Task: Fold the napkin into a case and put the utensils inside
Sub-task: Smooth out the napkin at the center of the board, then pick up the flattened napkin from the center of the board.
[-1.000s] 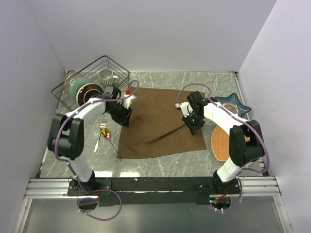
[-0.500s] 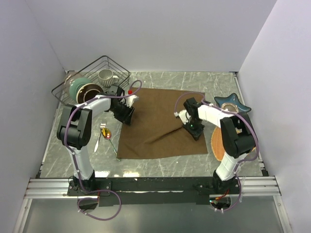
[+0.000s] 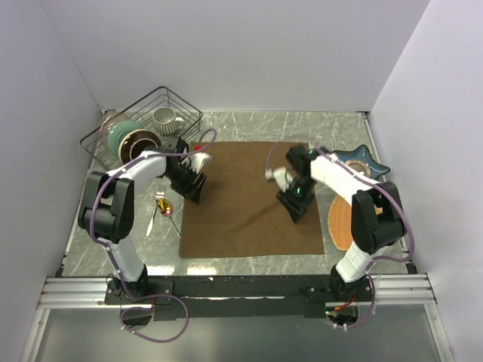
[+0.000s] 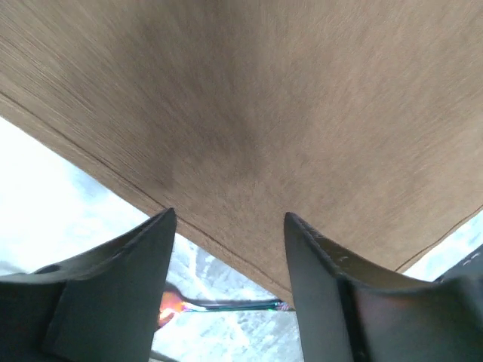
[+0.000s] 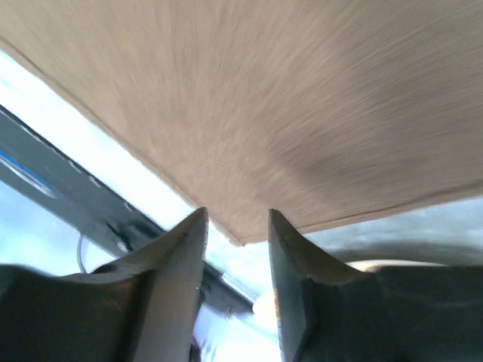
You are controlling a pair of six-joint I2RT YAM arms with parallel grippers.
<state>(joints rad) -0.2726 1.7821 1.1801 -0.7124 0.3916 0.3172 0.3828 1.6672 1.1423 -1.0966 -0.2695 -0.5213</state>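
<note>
Napkin [image 3: 241, 219] centre; utensils [image 3: 163, 207] left, mat [image 3: 341, 225] right, basket [image 3: 181, 101] behind utensils.

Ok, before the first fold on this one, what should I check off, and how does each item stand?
1. Napkin spread flat: ok.
2. Left gripper open, at the napkin's left edge: ok.
3. Right gripper open, above the napkin: ok.
4. Utensils lying off the cloth, to its left: ok.
5. Napkin's right edge apart from the woven mat: ok.
</note>
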